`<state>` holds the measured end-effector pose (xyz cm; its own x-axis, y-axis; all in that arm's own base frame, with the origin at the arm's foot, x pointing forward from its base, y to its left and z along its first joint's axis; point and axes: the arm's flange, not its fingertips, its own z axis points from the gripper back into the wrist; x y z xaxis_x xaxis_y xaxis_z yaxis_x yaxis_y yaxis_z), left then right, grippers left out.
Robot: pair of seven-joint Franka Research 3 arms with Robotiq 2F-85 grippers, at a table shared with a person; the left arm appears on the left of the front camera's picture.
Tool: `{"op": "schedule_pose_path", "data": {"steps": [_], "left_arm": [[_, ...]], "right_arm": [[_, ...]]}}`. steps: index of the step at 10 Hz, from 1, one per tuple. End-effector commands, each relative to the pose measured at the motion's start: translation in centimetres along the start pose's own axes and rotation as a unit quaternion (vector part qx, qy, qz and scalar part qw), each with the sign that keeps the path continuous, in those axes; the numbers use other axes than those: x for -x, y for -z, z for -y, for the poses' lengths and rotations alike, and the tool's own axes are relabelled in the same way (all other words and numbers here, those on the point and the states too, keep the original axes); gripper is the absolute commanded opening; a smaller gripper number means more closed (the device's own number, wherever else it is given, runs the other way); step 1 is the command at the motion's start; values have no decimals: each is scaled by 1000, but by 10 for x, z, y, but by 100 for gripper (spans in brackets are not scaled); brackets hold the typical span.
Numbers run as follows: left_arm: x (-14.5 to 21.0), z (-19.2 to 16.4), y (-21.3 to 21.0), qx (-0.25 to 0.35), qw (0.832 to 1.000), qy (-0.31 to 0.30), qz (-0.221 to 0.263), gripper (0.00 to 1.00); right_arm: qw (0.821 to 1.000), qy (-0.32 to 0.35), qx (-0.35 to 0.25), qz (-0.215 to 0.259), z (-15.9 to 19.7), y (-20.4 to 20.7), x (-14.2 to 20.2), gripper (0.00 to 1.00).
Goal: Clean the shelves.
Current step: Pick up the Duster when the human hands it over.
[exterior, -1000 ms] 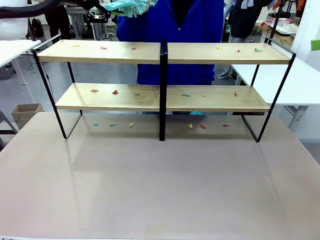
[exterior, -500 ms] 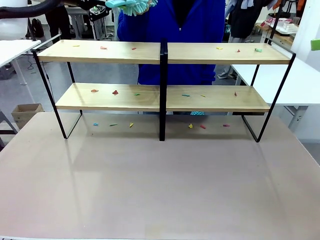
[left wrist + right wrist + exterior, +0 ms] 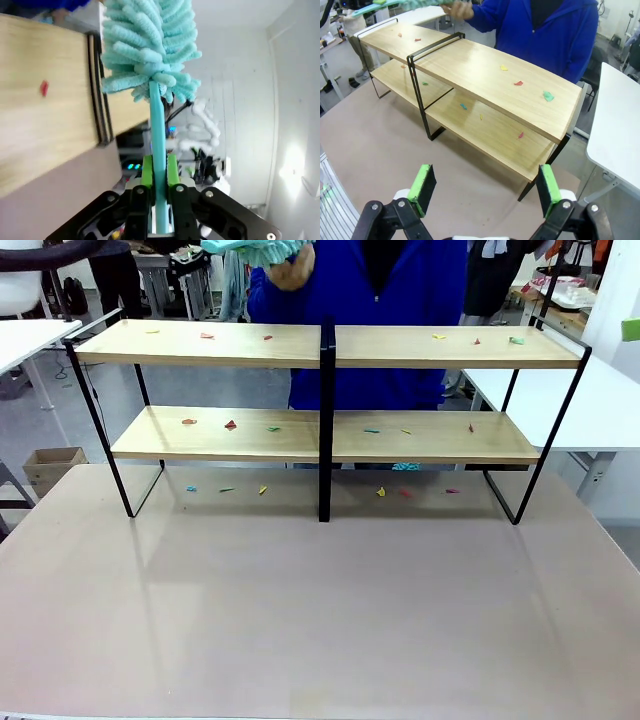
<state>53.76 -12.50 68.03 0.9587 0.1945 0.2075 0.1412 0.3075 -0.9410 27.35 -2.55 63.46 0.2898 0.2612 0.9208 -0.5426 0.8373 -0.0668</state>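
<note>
- Since the earlier frames the duster (image 3: 245, 246) has slid a little to the left along the top edge of the front view. A person's hand (image 3: 290, 267) has come up to its fluffy head, and the blue-clad torso has shifted to the right behind the shelves (image 3: 430, 347).
- The scraps (image 3: 230, 425) have not moved. They lie scattered on both boards and on the surface (image 3: 320, 610) under the rack.
- Cleaning looks not yet begun: no board is swept and the whole job is left.
- The shelves stand across the far half of the surface, with the person just behind them.
- The left pincer (image 3: 159, 172) is pressed together on the duster's teal handle, green pads on either side. It is held high, above and behind the rack's left end, with the head pointing away from the wrist.
- The hand seems to touch the head. Whether it grips it cannot be told.
- The right pincer (image 3: 485, 189) is spread wide and holds nothing. It hangs above the surface off the rack's right end, angled down toward both boards.
</note>
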Motion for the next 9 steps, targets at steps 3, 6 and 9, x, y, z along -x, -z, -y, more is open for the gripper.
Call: {"op": "schedule_pose_path", "data": {"steps": [3, 6, 9], "left_arm": [[32, 1, -185, -33, 985, 130, -107, 0], [47, -12, -315, 24, 978, 196, -63, 0], [67, -57, -437, 46, 976, 211, 35, 0]], "right_arm": [[1000, -1, 0, 0, 0, -1, 0, 100], [1000, -1, 0, 0, 0, -1, 0, 100], [1000, -1, 0, 0, 0, -1, 0, 100]]}}
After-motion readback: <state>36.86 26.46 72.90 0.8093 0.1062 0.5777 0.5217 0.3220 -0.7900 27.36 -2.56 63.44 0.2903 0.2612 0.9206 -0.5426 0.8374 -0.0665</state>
